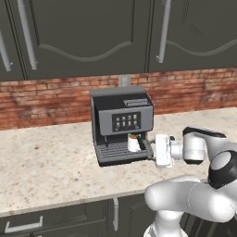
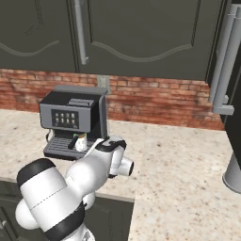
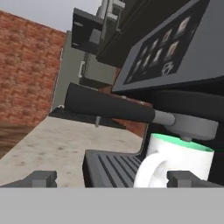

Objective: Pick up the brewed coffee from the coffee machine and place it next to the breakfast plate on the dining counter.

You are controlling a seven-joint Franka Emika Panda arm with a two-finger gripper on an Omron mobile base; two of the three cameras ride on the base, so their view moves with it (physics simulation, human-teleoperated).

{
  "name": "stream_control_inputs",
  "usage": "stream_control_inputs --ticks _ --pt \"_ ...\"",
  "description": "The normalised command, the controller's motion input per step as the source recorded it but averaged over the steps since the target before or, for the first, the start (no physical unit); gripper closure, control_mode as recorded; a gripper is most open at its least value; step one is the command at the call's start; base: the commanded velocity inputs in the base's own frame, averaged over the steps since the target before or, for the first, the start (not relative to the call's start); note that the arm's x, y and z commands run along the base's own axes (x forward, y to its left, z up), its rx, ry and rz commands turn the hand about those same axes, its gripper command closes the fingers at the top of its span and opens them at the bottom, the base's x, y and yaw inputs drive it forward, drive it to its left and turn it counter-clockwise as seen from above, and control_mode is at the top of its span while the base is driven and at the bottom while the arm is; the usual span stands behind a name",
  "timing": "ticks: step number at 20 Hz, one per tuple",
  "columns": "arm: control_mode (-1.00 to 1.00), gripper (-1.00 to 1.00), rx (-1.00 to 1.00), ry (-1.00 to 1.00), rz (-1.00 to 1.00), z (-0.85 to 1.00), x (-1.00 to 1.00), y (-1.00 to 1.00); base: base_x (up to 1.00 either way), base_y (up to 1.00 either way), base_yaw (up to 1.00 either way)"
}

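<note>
the coffee machine (image 1: 122,124) stands on a speckled counter (image 1: 41,162) against a brick wall (image 1: 46,99), and the mug (image 1: 133,143) sits on its slatted drip tray under the spout. just right of the mug, the gripper (image 3: 111,178) is level with it, fingers spread apart and holding nothing, the right finger (image 3: 183,178) in front of the mug's body.
</note>
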Motion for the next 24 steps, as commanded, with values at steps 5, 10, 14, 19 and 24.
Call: stream_control_inputs --ticks 5,10,14,19,24 --pt "-1.0 -1.0 0.0 0.0 -0.08 0.0 0.0 0.17 0.0 0.0 0.0" --pt "-1.0 -1.0 0.0 0.0 0.0 0.0 0.0 0.29 0.0 0.0 0.0" --pt "-1.0 -1.0 0.0 0.1 0.0 0.0 0.01 0.1 0.0 0.0 0.0" --pt "-1.0 -1.0 0.01 0.01 0.0 -0.05 0.02 -0.04 0.0 0.0 0.0" --pt "-1.0 -1.0 0.0 0.03 -0.01 -0.05 0.05 0.0 0.0 0.0 0.0"
